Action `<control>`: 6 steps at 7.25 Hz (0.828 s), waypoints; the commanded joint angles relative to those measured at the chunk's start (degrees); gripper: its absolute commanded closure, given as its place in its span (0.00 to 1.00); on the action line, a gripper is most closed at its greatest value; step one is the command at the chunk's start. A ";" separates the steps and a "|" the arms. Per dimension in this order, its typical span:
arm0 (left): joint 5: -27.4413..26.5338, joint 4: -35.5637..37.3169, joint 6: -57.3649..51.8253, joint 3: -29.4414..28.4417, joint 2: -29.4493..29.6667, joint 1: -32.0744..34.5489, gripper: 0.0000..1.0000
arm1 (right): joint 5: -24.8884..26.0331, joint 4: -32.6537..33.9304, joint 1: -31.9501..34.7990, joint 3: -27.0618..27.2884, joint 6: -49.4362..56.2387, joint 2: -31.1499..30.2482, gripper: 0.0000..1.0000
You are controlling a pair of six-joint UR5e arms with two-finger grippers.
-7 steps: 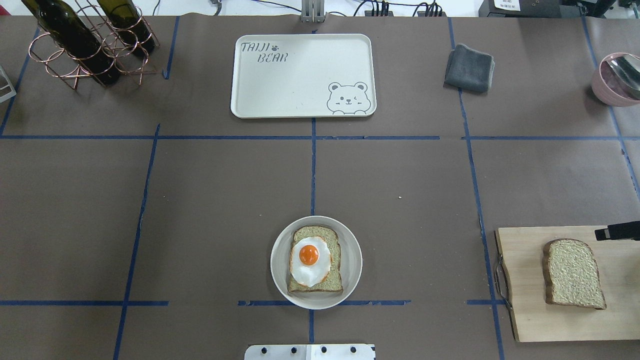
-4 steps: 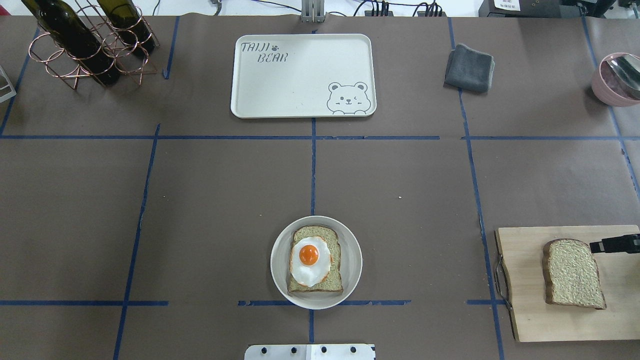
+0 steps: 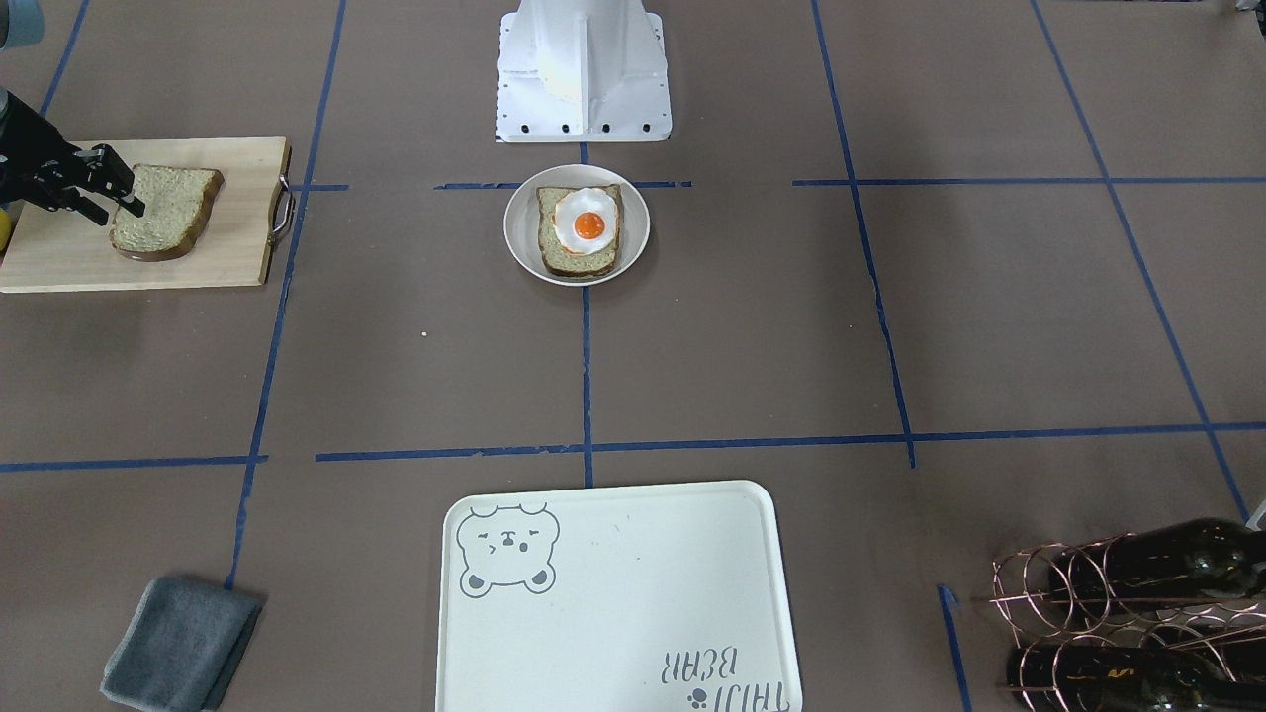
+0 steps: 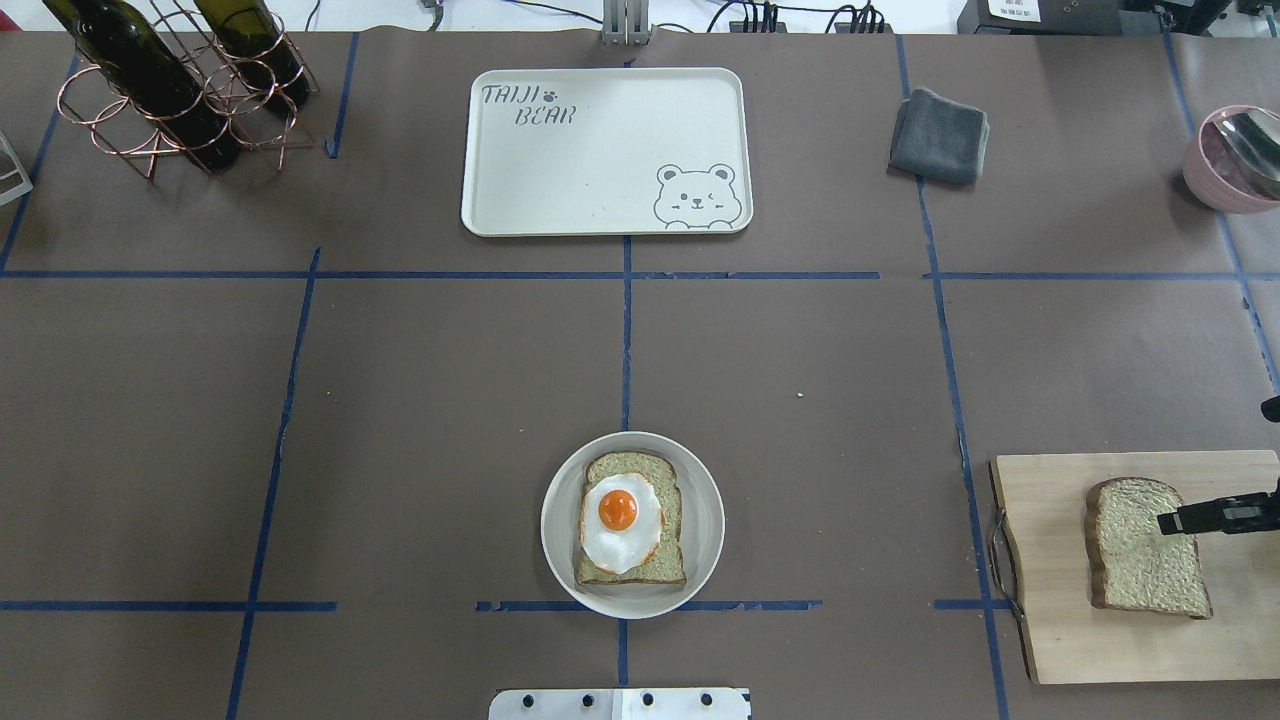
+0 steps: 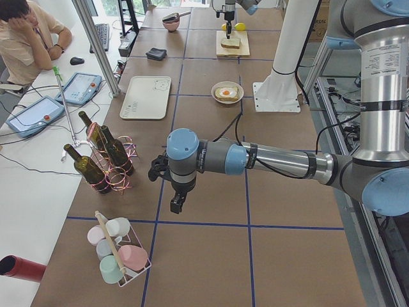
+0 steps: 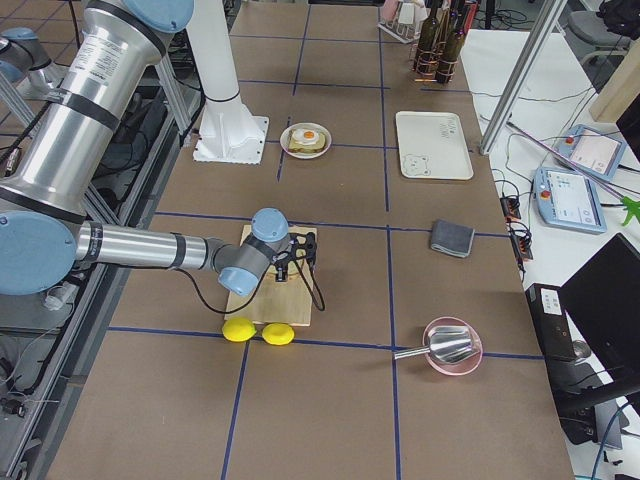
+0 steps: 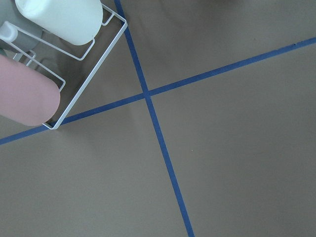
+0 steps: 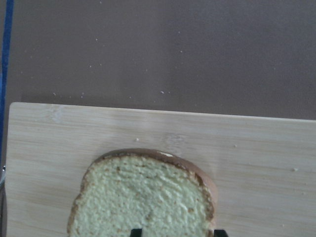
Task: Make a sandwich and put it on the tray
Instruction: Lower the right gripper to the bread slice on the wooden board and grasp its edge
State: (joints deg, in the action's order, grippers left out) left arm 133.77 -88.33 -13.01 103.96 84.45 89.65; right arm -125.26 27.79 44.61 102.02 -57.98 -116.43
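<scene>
My right hand hangs with its fingers half open and closing over the edge of the loose bread slice, which lies on the wooden cutting board just under it, lined up to pinch it, I reckon. That slice belongs on the egg-topped slice on the white plate, well off to the hand's side, with the bear tray further out. My left hand is parked way off over bare worktop, empty, can't tell how far open.

Pale wooden board with a metal handle: right near corner of the table. Two lemons lie just beside its outer edge. Round white plate: centre, near side. Far side: folded grey cloth, pink bowl holding a metal scoop, and copper wire rack with two dark bottles.
</scene>
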 commanded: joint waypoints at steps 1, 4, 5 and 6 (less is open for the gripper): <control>0.00 0.00 -0.09 -0.07 0.01 0.00 0.00 | 0.02 -0.01 -0.48 -0.07 -0.02 -0.81 0.45; 0.00 0.00 -0.09 -0.07 0.01 0.00 0.00 | 0.10 0.08 -1.18 -0.50 -0.02 -0.81 0.50; 0.00 0.00 -0.09 -0.16 0.01 0.00 0.00 | 1.24 -0.01 -2.06 -0.59 -0.02 -0.81 0.49; 0.00 0.00 -0.09 -0.16 0.01 0.00 0.00 | 1.33 0.07 -2.24 -0.77 -0.02 -0.81 0.49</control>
State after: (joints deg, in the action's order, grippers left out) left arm 133.77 -88.33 -13.10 103.83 84.46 89.65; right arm -124.38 27.82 42.87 101.46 -58.01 -117.26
